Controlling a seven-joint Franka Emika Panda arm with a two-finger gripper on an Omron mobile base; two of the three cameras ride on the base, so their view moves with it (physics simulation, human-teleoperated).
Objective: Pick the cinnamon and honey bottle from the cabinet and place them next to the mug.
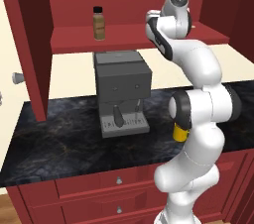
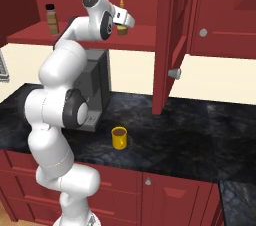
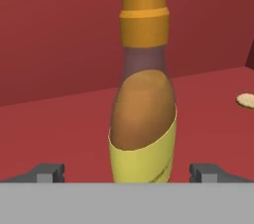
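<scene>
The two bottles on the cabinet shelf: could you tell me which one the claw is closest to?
The honey bottle, yellow with a pointed orange tip: it stands upright right in front of the open claw. The black-capped cinnamon stands well off along the shelf.

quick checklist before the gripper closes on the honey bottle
1. Gripper open: ok.
2. Honey bottle centred between the fingertips, in the hand view: ok.
3. Bottle upright on the cabinet shelf: ok.
4. Fingers far enough forward to flank the bottle body: cannot tell.
5. Cinnamon well clear of the grasp, standing far along the shelf: ok.
6. Mug on the counter with bare space beside it: ok.
</scene>
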